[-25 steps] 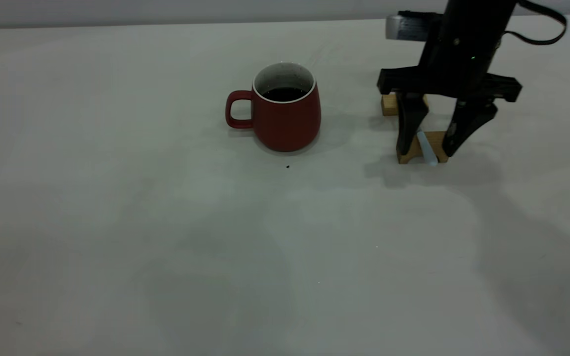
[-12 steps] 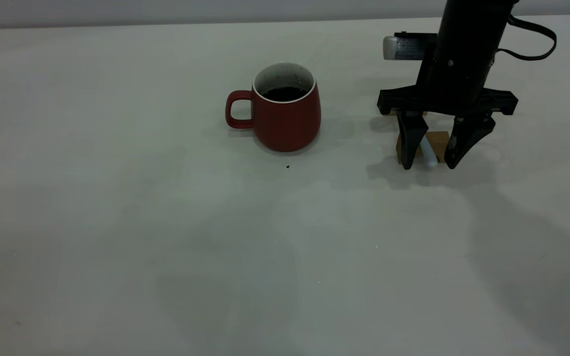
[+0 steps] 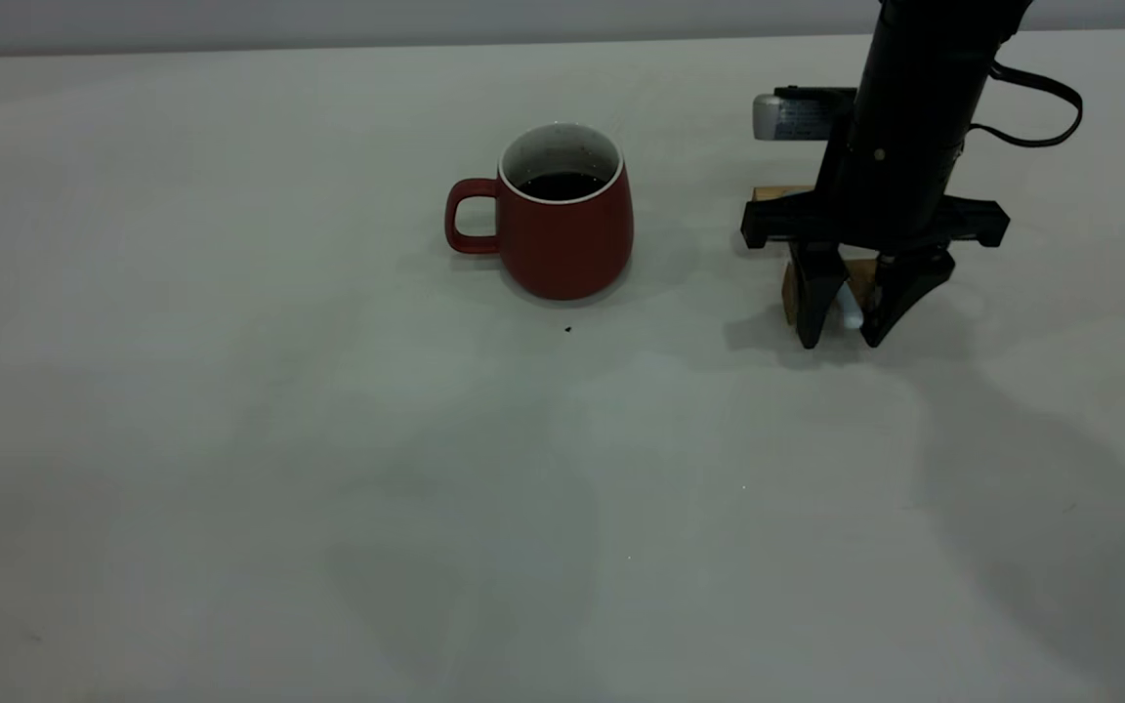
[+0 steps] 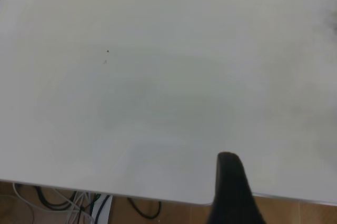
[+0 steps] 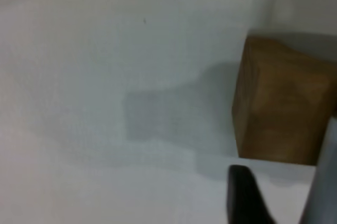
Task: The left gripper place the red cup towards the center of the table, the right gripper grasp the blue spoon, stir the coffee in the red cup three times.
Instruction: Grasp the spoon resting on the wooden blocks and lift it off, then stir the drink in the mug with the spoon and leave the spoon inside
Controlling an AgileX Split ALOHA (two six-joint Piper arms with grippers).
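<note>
One off-white table, brown floor beyond its edge.

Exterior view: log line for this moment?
right gripper: closing, straddling blue spoon on wooden block | red cup: mid-table, coffee inside

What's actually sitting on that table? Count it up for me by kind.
Dark red mug with coffee: 1
Pale blue-handled spoon: 1
Wooden blocks under the spoon: 2
Total: 4, with the right gripper astride the spoon handle.
</note>
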